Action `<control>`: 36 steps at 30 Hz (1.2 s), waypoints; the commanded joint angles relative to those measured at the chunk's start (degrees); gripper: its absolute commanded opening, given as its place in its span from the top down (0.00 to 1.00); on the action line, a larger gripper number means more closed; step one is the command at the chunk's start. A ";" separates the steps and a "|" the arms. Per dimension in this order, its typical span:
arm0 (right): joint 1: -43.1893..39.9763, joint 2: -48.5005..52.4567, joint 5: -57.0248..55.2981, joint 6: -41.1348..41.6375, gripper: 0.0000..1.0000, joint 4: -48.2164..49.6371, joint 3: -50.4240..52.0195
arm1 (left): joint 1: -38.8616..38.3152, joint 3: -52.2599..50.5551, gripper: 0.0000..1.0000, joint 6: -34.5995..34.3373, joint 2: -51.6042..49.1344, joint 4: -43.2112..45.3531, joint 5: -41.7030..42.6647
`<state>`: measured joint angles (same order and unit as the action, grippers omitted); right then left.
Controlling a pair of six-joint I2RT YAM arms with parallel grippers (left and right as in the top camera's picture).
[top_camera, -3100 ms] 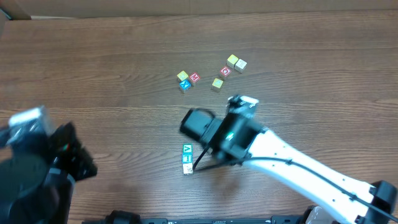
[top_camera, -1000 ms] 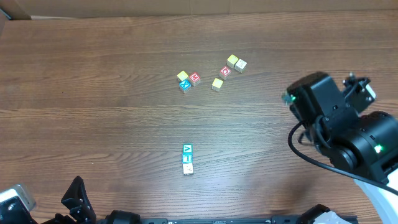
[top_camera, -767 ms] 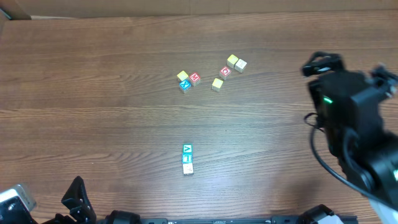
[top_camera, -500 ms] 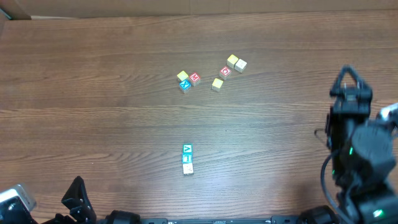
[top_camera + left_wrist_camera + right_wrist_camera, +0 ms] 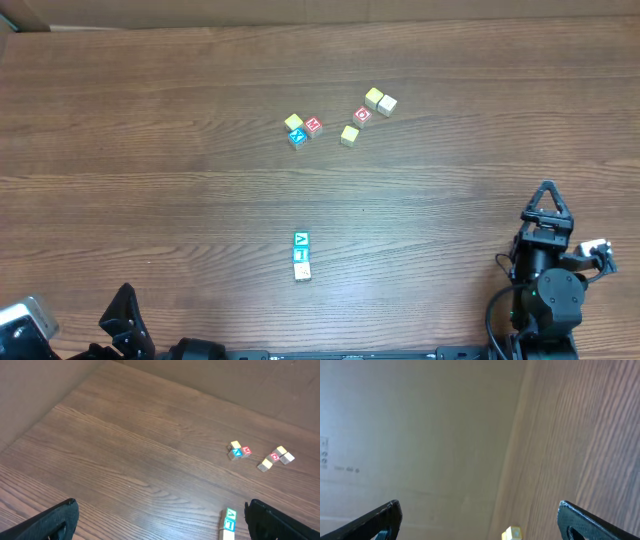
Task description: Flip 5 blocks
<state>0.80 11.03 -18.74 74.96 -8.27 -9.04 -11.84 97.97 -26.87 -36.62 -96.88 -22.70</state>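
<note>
Several blocks lie loose at the table's far middle: a yellow block (image 5: 293, 122), a blue one (image 5: 297, 137), a red one (image 5: 313, 125), a cream one (image 5: 349, 135) and more around (image 5: 373, 99). A short row of blocks (image 5: 301, 256), two teal and one cream, lies nearer the front, also seen in the left wrist view (image 5: 229, 522). My left gripper (image 5: 162, 527) is open and empty, high at the front left. My right gripper (image 5: 480, 525) is open and empty, facing the far wall, with one yellow block (image 5: 511, 533) far ahead. The right arm (image 5: 545, 275) is folded at the front right corner.
A tan wall (image 5: 420, 425) borders the wooden table (image 5: 180, 180) at the back. Part of the left arm (image 5: 122, 322) shows at the front left edge.
The right arm has moved from the middle of the table to the right side. The blocks have not moved, but the left arm has.
</note>
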 commanded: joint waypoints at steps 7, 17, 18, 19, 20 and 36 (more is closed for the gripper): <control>-2.47 -5.55 0.85 -7.56 0.00 0.57 6.03 | 0.28 0.48 0.00 0.04 0.37 0.09 0.04; -2.47 -8.11 4.17 -29.79 0.00 1.62 7.10 | 0.28 0.48 0.00 0.02 0.37 0.09 0.04; -2.47 -8.11 5.57 -33.03 0.00 1.60 7.13 | 0.28 0.48 0.00 0.02 0.37 0.09 0.04; -2.47 -8.13 6.97 -36.04 0.00 1.60 7.15 | 0.28 0.48 0.00 0.02 0.37 0.09 0.04; -2.47 -8.20 8.57 -39.36 0.00 1.57 7.19 | 0.28 0.48 0.00 0.02 0.37 0.09 0.04; -2.47 -9.20 18.82 -69.44 0.00 1.79 7.80 | 0.28 0.48 0.00 0.04 0.37 0.09 0.04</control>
<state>-1.48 2.50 -1.28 9.69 -6.96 -2.20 -11.84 97.97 -26.87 -36.62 -96.88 -22.70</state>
